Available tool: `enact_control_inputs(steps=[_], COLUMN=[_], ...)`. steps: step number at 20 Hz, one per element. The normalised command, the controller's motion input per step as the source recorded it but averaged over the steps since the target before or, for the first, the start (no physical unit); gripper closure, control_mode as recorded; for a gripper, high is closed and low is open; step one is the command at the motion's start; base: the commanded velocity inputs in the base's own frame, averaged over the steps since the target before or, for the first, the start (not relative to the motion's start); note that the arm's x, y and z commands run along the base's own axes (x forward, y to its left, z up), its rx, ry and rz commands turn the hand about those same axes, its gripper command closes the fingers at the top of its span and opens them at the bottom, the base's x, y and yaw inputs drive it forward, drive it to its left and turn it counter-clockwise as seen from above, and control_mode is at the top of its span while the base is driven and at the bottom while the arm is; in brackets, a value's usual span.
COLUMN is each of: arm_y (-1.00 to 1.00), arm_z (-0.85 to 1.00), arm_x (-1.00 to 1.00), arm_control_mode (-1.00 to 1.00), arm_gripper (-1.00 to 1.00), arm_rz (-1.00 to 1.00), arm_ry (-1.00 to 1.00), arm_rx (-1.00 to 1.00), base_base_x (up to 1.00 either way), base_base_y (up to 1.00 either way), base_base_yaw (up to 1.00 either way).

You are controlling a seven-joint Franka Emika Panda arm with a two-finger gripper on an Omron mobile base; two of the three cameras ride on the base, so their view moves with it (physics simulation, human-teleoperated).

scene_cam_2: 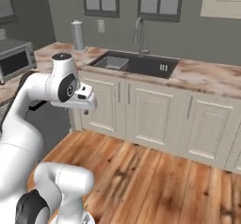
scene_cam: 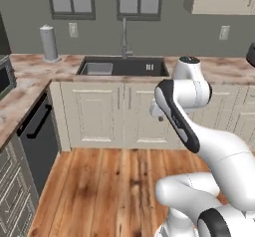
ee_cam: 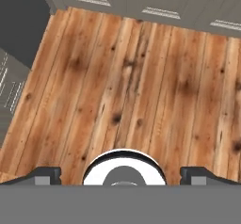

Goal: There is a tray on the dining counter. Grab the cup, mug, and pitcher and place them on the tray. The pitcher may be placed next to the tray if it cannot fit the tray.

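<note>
Marbled beige and reddish stone tops the counter (scene_cam: 40, 69) over white cabinets (scene_cam: 107, 114) in the left base view, with a dark sink (scene_cam: 122, 66), a tap (scene_cam: 124, 37) and a grey roll (scene_cam: 49, 43) standing upright at the back. A dark dishwasher front (scene_cam: 37, 136) sits at the left. The white arm (scene_cam: 191, 126) rises from the lower right and folds over the wood floor (scene_cam: 109, 186).

In the right base view the same sink and counter run across the back, a microwave (scene_cam_2: 16, 58) at the left.

In the hand view the gripper (ee_cam: 124, 173) points straight down at bare floor planks, its two dark fingertips (ee_cam: 44, 173) spread wide apart with nothing between them.
</note>
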Motion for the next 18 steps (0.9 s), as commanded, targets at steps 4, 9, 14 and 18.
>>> enact_control_inputs(steps=[4, 9, 14, 18], arm_y=[0.00, 0.00, 0.00, 0.00], arm_z=[0.00, 0.00, 0.00, 0.00], arm_x=[0.00, 0.00, 0.00, 0.00], arm_control_mode=[1.00, 1.00, 1.00, 1.00], arm_gripper=[-1.00, -1.00, -1.00, -1.00], arm_rz=[0.00, 0.00, 0.00, 0.00], arm_ry=[0.00, 0.00, 0.00, 0.00], arm_rx=[0.00, 0.00, 0.00, 0.00], base_base_x=[0.09, 0.09, 0.07, 0.01], base_base_y=[0.00, 0.00, 0.00, 0.00], base_base_yaw=[0.57, 0.63, 0.68, 0.67])
